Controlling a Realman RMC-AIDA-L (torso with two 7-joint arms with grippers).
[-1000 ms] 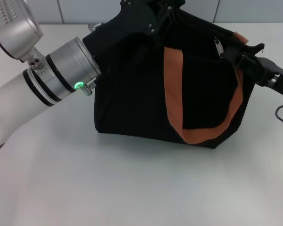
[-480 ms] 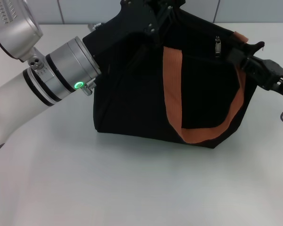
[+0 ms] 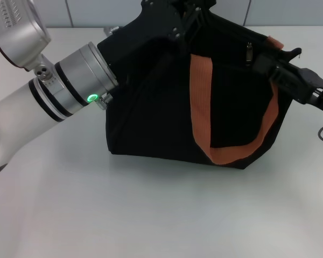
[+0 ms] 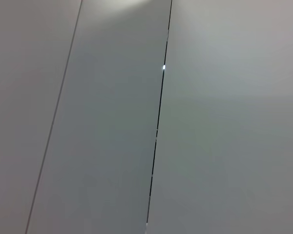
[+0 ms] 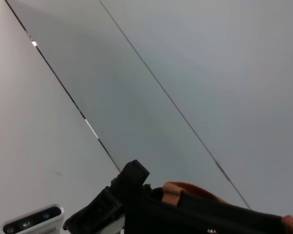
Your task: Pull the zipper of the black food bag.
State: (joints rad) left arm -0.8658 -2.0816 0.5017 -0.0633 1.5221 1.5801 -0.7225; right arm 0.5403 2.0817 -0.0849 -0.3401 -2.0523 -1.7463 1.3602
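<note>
Centrally on the pale grey counter (image 3: pixel 151 215) we saw the large black fabric food bag (image 3: pixel 151 107), squarish and slumped, with a wide orange-brown strap handle (image 3: pixel 202 107) looping down its front face and up to the right top corner. Its contents were hidden from us.

Along the bag's top edge, towards the right, hung the small silver metal zipper pull tab (image 3: pixel 248 52), pointing down from the black zip line.

Our right gripper (image 3: pixel 260 63), black and reaching in from the right side, sat at the bag's upper right corner, its tip just beside the zipper; whether it touched the tab we could not tell, but it was only slightly parted. In the right wrist view we saw a black edge of the bag (image 5: pixel 195 214) with a bit of orange strap (image 5: pixel 185 189), black gripper parts and a silver-white camera unit against a plain wall.

Our left gripper (image 3: pixel 175 19), black, met the top rear edge of the bag beyond the silver wrist cuff with its green light (image 3: pixel 90 98); dark against dark fabric, it was pinched shut on the bag. Our left wrist view showed only blank grey wall panels (image 4: pixel 210 122).
</note>
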